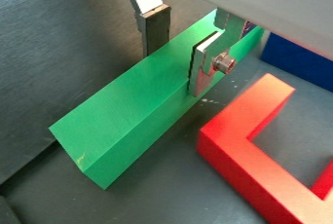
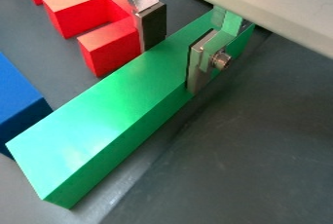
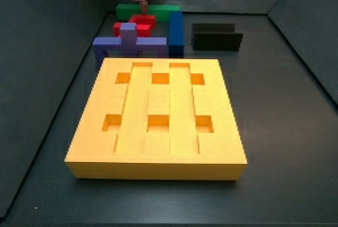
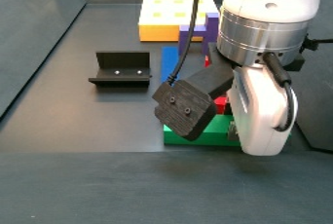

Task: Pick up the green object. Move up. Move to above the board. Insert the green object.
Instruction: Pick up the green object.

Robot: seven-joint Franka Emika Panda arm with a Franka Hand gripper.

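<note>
Green object (image 2: 111, 126) between gripper (image 2: 176, 40) fingers.

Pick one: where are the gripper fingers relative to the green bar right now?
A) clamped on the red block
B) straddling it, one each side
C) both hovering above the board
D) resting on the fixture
B: in both wrist views the gripper has one finger on each long side of the green bar, which lies on the floor.

Green object (image 2: 111, 121), orange-yellow board (image 3: 158, 157), red block (image 1: 260, 140), silver fingers (image 2: 204, 60) with dark pads.
</note>
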